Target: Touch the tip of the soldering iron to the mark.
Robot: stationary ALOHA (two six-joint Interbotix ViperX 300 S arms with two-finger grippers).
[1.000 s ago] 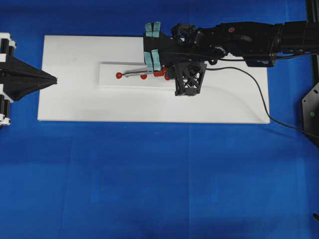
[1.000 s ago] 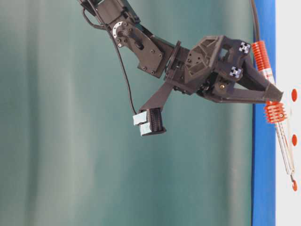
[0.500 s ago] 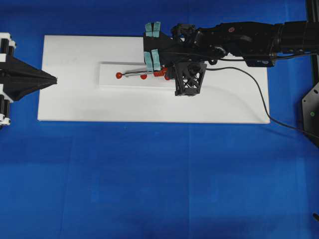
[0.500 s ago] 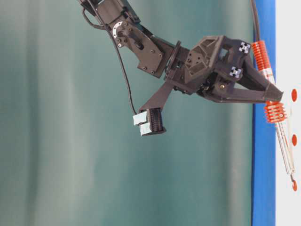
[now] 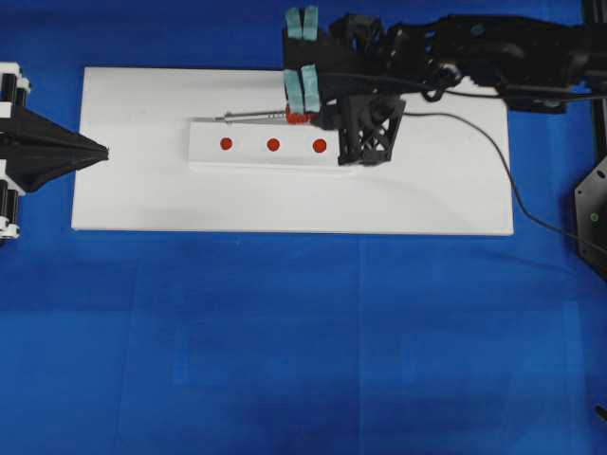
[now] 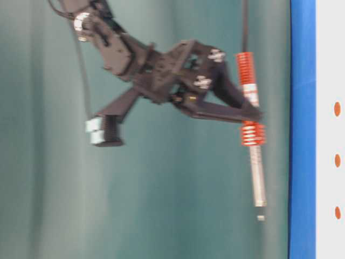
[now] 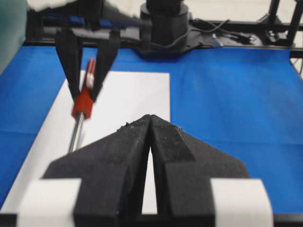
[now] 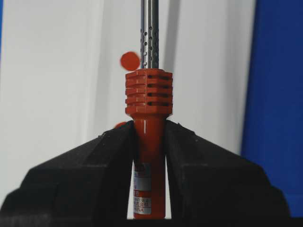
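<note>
The right gripper [image 8: 150, 137] is clamped on the soldering iron [image 6: 251, 135], held in the air off the white strip [image 5: 261, 156], its tip well apart from the mark [image 5: 320, 145]. The left gripper [image 7: 150, 124] sits closed and empty.

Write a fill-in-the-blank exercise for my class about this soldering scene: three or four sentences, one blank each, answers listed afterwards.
1. The white strip carries a row of ____ red dots.
2. The soldering iron is clamped by its orange-red handle between the fingers of the ____ gripper.
3. In the table-level view, the iron's tip hangs clear of the board, so it touches ____ of the dots.
4. The left gripper has its fingers ____ and holds nothing.

Answers: three; right; none; shut
</note>
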